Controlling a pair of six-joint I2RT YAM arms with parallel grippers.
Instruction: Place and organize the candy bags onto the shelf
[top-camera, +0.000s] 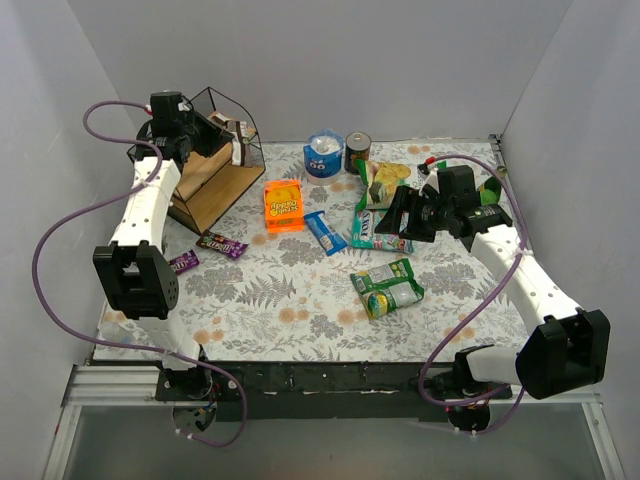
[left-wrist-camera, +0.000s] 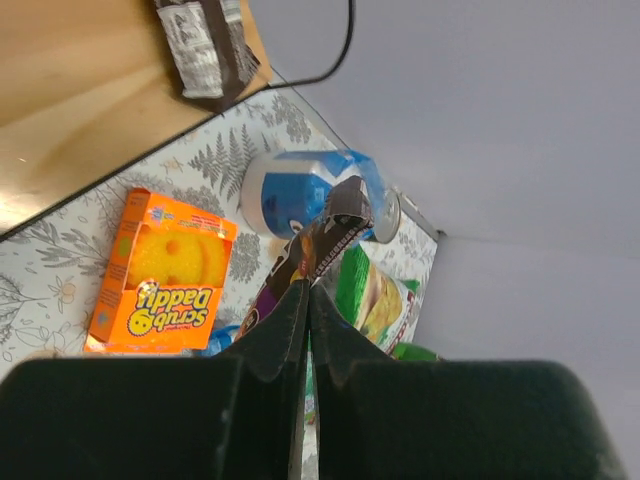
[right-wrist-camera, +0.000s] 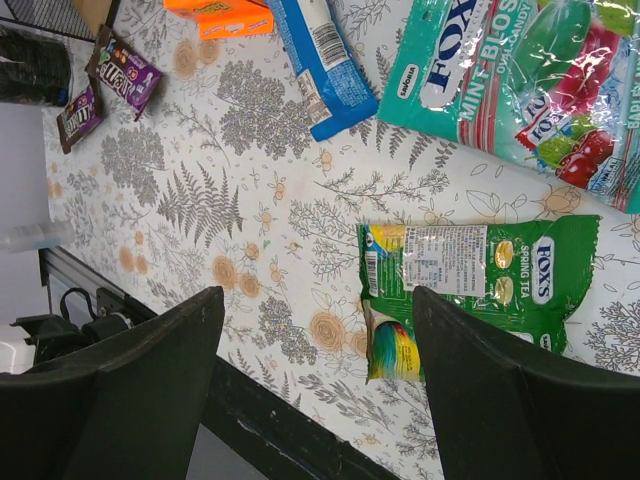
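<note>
My left gripper (top-camera: 222, 135) is up at the shelf (top-camera: 212, 185), a wire-framed rack with wooden boards. In the left wrist view it (left-wrist-camera: 308, 292) is shut on a brown candy wrapper (left-wrist-camera: 325, 235) that sticks out past the fingertips. Another brown wrapper (left-wrist-camera: 205, 50) lies on the shelf board (left-wrist-camera: 70, 100). My right gripper (top-camera: 405, 215) is open and empty above the table, over a green Fox's bag (right-wrist-camera: 480, 275) and next to a teal Fox's bag (top-camera: 375, 232). A blue bar (top-camera: 325, 232) and two Nutties wrappers (top-camera: 222, 245) (top-camera: 183, 263) lie on the table.
An orange Scrub Daddy box (top-camera: 283, 204) lies right of the shelf. A blue tub (top-camera: 323, 155), a brown can (top-camera: 358, 150) and a large green chip bag (top-camera: 385, 180) stand at the back. White walls enclose the flowered table.
</note>
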